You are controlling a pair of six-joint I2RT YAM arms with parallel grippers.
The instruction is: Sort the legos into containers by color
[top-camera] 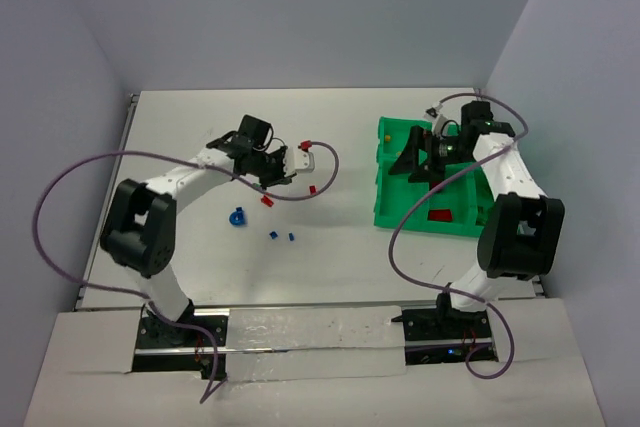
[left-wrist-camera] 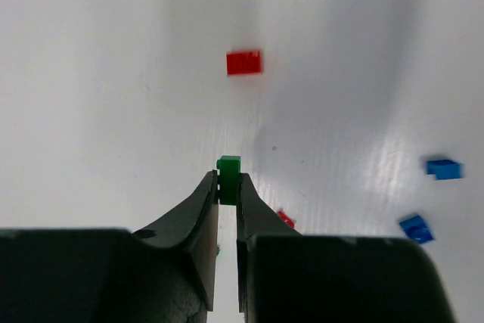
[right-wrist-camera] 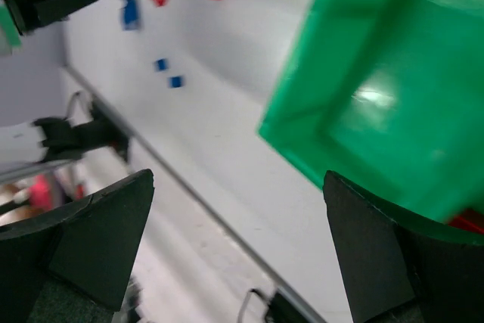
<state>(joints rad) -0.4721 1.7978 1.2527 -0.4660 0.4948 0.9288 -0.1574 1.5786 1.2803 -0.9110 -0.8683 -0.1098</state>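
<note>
My left gripper (left-wrist-camera: 228, 183) is shut on a small green lego (left-wrist-camera: 228, 178), which is pinched at the fingertips well above the white table. In the top view this gripper (top-camera: 288, 175) hangs left of centre. Loose legos lie around it: a red one (left-wrist-camera: 244, 62) ahead, another red one (left-wrist-camera: 285, 218) half hidden by a finger, and two blue ones (left-wrist-camera: 443, 169) (left-wrist-camera: 417, 228) to the right. The green tray of containers (top-camera: 381, 190) sits at the right, with a red lego (top-camera: 440, 215) in a near compartment. My right gripper (top-camera: 415, 162) hovers open over the tray with nothing between its fingers (right-wrist-camera: 98, 240).
A round blue piece (top-camera: 237, 217) lies near the left arm's elbow. A purple cable (top-camera: 325, 162) loops over the table beside the left gripper. Grey walls close the table in at the back and on both sides. In the right wrist view the tray's corner (right-wrist-camera: 302, 122) rests on the table.
</note>
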